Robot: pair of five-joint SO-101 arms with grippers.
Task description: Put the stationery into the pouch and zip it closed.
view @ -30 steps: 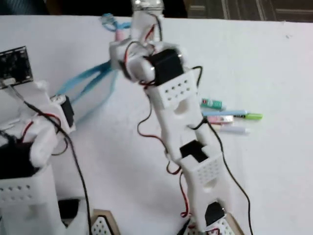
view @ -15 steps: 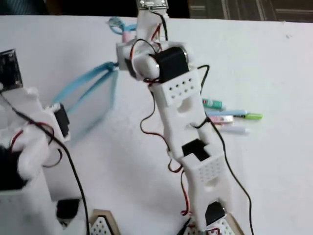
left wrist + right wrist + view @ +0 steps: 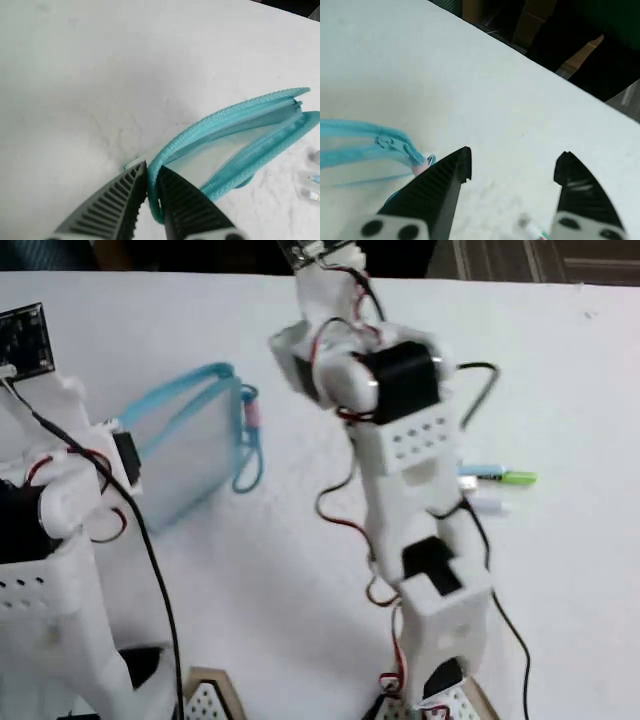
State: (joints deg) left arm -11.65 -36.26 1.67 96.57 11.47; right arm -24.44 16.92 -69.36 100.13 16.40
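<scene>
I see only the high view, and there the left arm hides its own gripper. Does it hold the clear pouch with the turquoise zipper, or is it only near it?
Observer: It holds it. The left gripper is shut on the turquoise zipper edge at one end of the clear pouch.
Operator: Is the zipper open or closed?
Observer: Open. In the left wrist view the two zipper rows stand apart along the mouth.
Operator: And the right gripper?
Observer: The right gripper is open and empty above the white table, with the small pink zipper tag near one finger.
</scene>
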